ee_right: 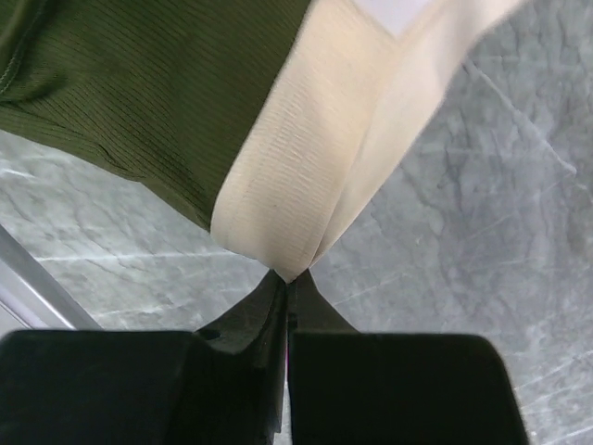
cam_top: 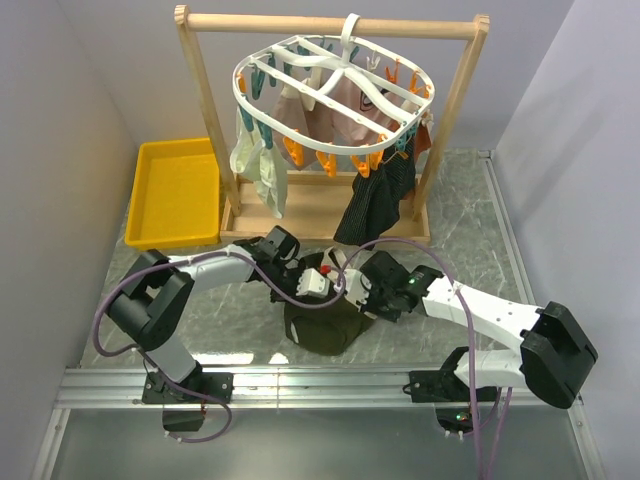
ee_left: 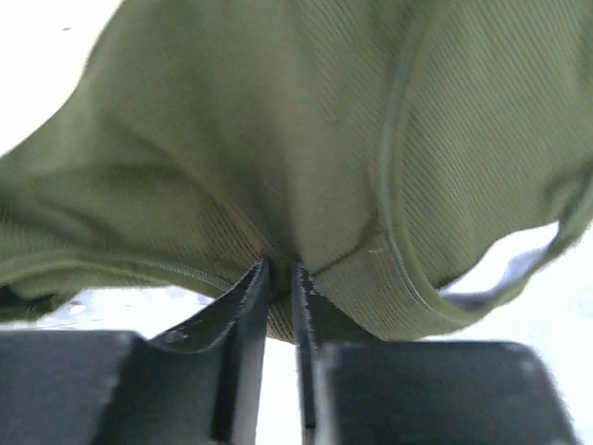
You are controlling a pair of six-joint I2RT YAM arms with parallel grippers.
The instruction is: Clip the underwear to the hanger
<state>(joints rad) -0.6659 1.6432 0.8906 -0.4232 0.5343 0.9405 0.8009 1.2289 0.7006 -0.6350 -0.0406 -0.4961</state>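
The underwear (cam_top: 326,322), dark olive with a pale beige waistband, lies bunched between my two grippers on the table's near middle. My left gripper (cam_top: 301,281) is shut on a fold of its green fabric (ee_left: 278,139); in the left wrist view the jaws (ee_left: 281,278) stand almost together with cloth pinched between them. My right gripper (cam_top: 366,291) is shut on the beige waistband (ee_right: 296,176), which is nipped at the fingertips (ee_right: 289,278). The hanger (cam_top: 330,100), a white oval rack with orange and teal clips, hangs from the wooden rail behind, well above and beyond both grippers.
A wooden rail frame (cam_top: 330,22) stands at the back on a base board. From the hanger hang a pale garment (cam_top: 258,165), a pinkish-beige one (cam_top: 345,112) and a black ribbed one (cam_top: 378,205). A yellow tray (cam_top: 178,192) lies at the back left on the grey marble table (cam_top: 460,200).
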